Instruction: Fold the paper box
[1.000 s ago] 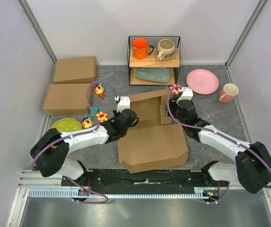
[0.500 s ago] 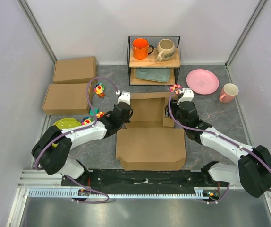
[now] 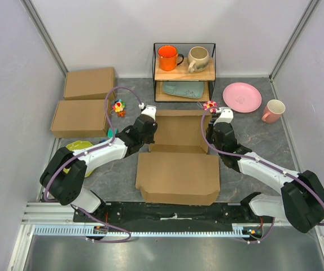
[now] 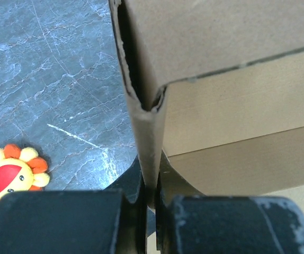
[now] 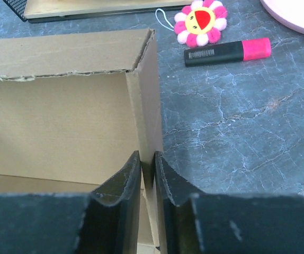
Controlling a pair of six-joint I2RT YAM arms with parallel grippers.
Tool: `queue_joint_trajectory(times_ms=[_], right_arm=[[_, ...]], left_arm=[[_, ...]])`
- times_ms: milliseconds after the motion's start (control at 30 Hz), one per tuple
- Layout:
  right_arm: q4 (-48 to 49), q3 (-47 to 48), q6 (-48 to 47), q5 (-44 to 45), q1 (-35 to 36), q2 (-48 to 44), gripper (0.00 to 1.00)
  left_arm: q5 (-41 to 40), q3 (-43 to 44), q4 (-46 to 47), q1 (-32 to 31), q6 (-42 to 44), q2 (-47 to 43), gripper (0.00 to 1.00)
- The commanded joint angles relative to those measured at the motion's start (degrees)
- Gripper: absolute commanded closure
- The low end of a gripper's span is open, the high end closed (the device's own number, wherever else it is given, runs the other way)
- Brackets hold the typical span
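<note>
1. Paper box [image 3: 178, 175] on worktop [image 3: 246, 132], just before the wire rack [image 3: 183, 76], lid splayed open.
2. Left claw [image 4: 151, 182] pinches its left wall; right claw [image 5: 148, 164] pinches the right.
3. Step looks like squaring the walls; next, likely closing lid.

text: none I can read | label: white barcode sticker [image 5: 200, 54] on the black-and-pink marker [image 5: 231, 51], seen from my right wrist | bars show, digits under them too small for me to make out | brands, numbers, signs: none legible to me
</note>
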Motion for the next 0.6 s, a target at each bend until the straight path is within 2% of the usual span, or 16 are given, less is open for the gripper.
queue_joint_trajectory(times_ms=[0,33,67,100,167,233,333,367,533,567], right_arm=[[-2.4,-1.2,1.4,-1.3,0.6,-0.2,0.74],[-2.2,-1.1,1.5,-1.5,0.6,-0.4,0.67],[-2.0,-0.6,1.6,-2.3,0.6,-0.3,0.5],[-2.2,-0.3,1.8,-2.3,0.6,0.1,0.45],[-3.3,1.8,1.6,-2.1,0.6,1.6,0.42],[-5.3,3.6,0.9,-1.9,0.6,3.4,0.42],[-8.6,7.0,0.5,-0.5,0.7,7.1,0.54],[-9.0,7.7,0.5,0.2,0.7,7.9,0.64],[-12.4,8.8,0.7,7.2,1.9,8.1,0.85],[-14.4,9.2,0.7,8.7,2.7,8.1,0.98]], left_arm=[[5.1,1.9,-1.5,-1.0,3.5,-0.5,0.98],[5.5,1.9,-1.5,-0.9,3.3,-0.7,0.98],[5.8,1.7,-1.5,-0.9,3.2,-0.8,0.98],[6.1,1.7,-1.5,-1.0,2.9,-1.1,0.98],[6.2,1.1,-1.5,-1.0,2.7,-1.5,0.98],[6.2,0.7,-1.5,-1.1,2.1,-1.9,0.98],[6.1,0.3,-1.5,-1.1,0.9,-2.3,0.98],[5.8,0.0,-1.4,-1.2,0.5,-2.5,0.98],[1.5,-1.6,-1.3,-1.5,-3.2,-4.3,0.98],[-0.2,-1.8,-1.3,-1.6,-3.7,-4.4,0.98]])
